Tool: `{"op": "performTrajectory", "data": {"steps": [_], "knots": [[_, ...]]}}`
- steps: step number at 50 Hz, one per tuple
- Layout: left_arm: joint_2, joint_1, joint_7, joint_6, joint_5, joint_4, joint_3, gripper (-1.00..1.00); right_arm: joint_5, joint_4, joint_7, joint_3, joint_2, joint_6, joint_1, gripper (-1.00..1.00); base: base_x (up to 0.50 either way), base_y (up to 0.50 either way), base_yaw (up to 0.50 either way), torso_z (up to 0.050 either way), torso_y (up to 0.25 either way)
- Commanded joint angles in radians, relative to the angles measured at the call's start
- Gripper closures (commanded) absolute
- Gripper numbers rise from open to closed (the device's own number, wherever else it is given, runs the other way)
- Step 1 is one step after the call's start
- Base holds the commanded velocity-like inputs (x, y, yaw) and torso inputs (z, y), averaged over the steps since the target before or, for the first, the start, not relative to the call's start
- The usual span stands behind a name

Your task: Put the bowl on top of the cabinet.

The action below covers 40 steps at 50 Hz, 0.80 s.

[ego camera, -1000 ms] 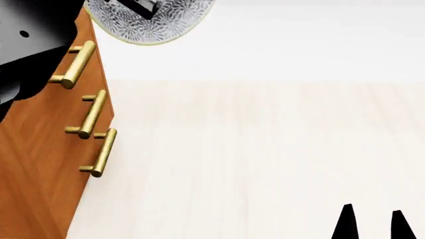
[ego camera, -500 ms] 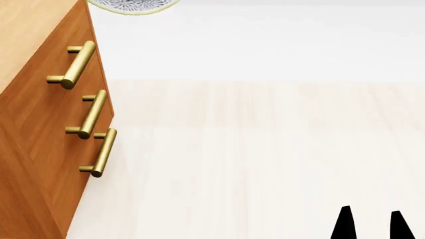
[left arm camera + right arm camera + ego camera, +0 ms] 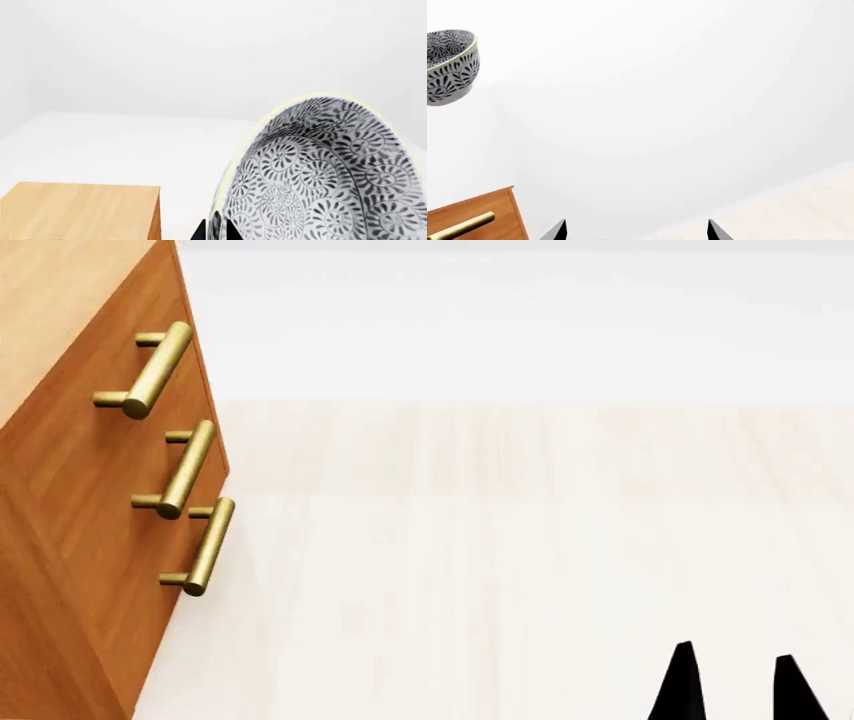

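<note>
The bowl, white with a dense dark-grey floral pattern, fills much of the left wrist view, held up on edge. My left gripper is shut on its rim, one dark fingertip on each side of the wall. The right wrist view shows the same bowl hanging high in the air, above the level of the cabinet. The cabinet's pale wooden top lies below and beside the bowl. My right gripper is open and empty, low over the floor. The bowl is out of the head view.
The orange-brown cabinet fills the head view's left side, with three brass bar handles sticking out of its drawer fronts. Pale wooden floor runs to a white wall behind.
The bowl and left arm have risen out of the head view's top edge. The right gripper's fingertips have shifted slightly up and left.
</note>
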Motion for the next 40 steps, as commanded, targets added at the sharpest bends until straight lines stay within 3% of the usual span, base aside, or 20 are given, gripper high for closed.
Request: {"op": "performTrajectory", "data": {"steps": [1, 6, 14, 23, 40], "knots": [[-0.023, -0.088, 0.055, 0.144, 0.004, -0.201, -0.069, 1.0, -0.025, 0.035, 0.012, -0.004, -0.011, 0.011, 0.027, -1.0, 0.0, 0.0, 0.0, 0.0, 0.0], [-0.025, -0.133, 0.07, 0.193, 0.028, -0.279, -0.06, 1.0, -0.024, 0.061, 0.01, -0.007, -0.017, 0.023, 0.047, -1.0, 0.0, 0.0, 0.0, 0.0, 0.0], [-0.047, -0.123, -0.014, 0.302, 0.016, -0.369, -0.13, 1.0, -0.024, 0.066, 0.011, -0.007, -0.017, 0.029, 0.052, -1.0, 0.0, 0.0, 0.0, 0.0, 0.001], [-0.095, -0.03, -0.246, 0.335, -0.025, -0.227, -0.228, 1.0, -0.035, 0.062, 0.013, -0.008, -0.019, 0.028, 0.051, -1.0, 0.0, 0.0, 0.0, 0.0, 0.0], [-0.118, -0.002, -0.349, 0.403, -0.005, -0.294, -0.257, 1.0, -0.042, 0.07, 0.015, -0.008, -0.023, 0.033, 0.057, -1.0, 0.0, 0.0, 0.0, 0.001, 0.001]]}}
